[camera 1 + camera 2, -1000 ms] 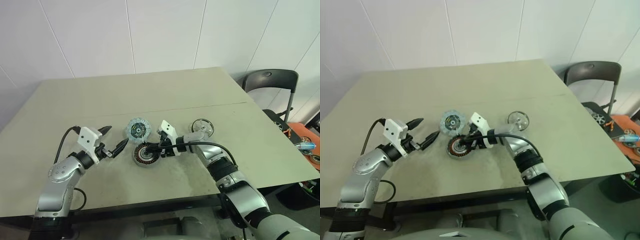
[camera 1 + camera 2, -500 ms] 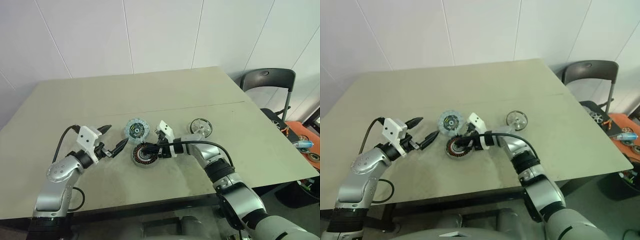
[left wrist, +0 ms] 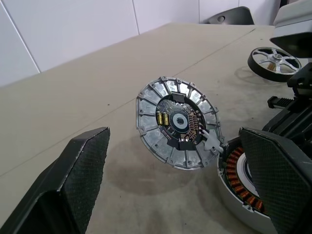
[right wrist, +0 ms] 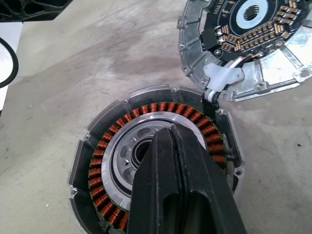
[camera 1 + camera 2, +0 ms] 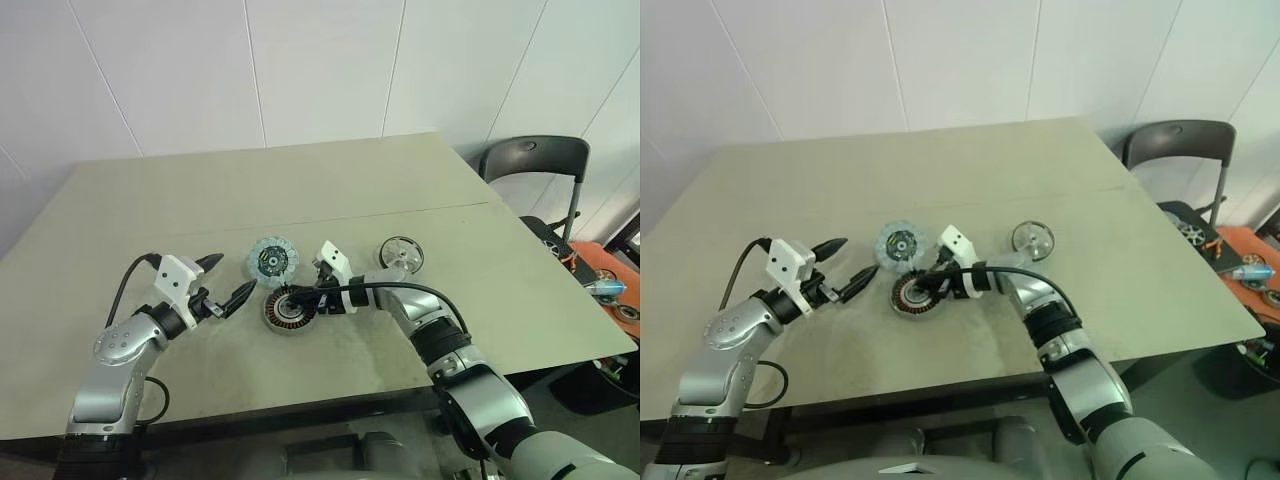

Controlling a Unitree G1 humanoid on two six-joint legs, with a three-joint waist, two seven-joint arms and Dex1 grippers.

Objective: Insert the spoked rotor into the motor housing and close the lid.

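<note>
The motor housing (image 5: 281,316) lies on the table with its copper windings (image 4: 161,108) facing up. My right gripper (image 5: 291,300) is shut, empty, with its tips over the housing's silvery centre. Touching the housing's far rim, the lid (image 5: 270,259) rests with its greenish circuit face (image 3: 178,122) up. The spoked rotor (image 5: 402,255) lies flat to the right, behind my right forearm. To the left of the housing, just above the table, my left gripper (image 5: 231,277) is open with nothing between its fingers (image 3: 73,185) and points toward the lid and housing.
The grey table (image 5: 350,190) has a thin seam running across it behind the parts. A black chair (image 5: 530,165) stands off the table's right corner. Clutter lies on a raised orange surface at the far right.
</note>
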